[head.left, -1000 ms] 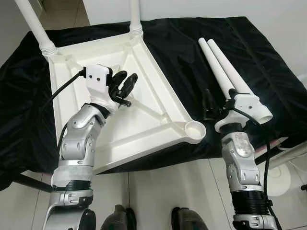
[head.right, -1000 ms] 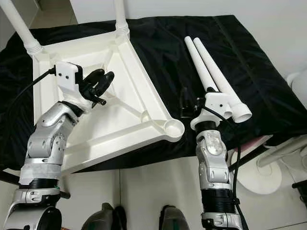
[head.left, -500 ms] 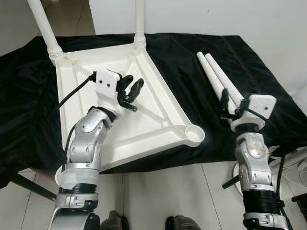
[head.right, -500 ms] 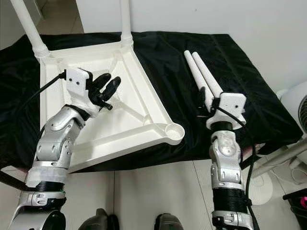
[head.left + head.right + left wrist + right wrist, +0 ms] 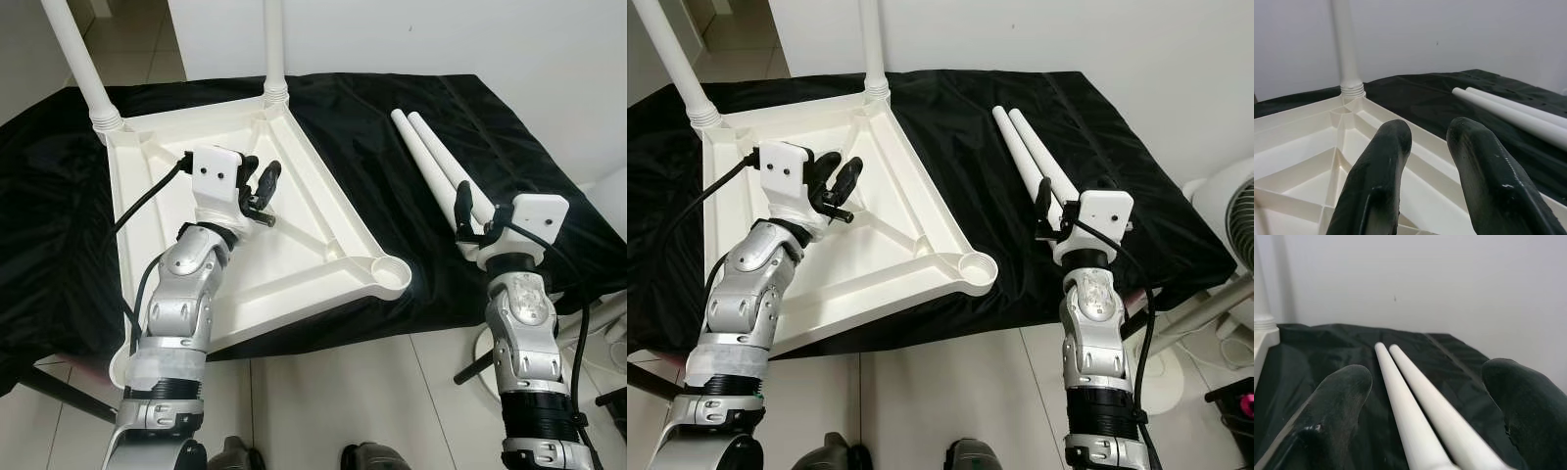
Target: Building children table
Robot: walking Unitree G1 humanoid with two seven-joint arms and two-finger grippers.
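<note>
The white table top (image 5: 306,201) lies upside down on a black cloth. Two white legs (image 5: 80,70) (image 5: 274,49) stand screwed into its far corners. The socket (image 5: 392,274) at the near right corner is empty. Two loose white legs (image 5: 431,162) lie side by side on the cloth to the right. My left gripper (image 5: 263,168) hovers over the ribbed underside, open, with nothing between its fingers (image 5: 1385,161). My right gripper (image 5: 1430,377) is open above the near ends of the loose legs (image 5: 1415,396), its fingers on either side of the pair.
The black cloth (image 5: 372,117) covers the whole work surface and hangs over its front edge. A white fan (image 5: 1227,196) stands on the floor at the right. A white wall closes the far side. Tiled floor lies below the front edge.
The camera has shifted. My right gripper has moved from just left of the loose legs' near ends to over them. The left gripper stays over the table top.
</note>
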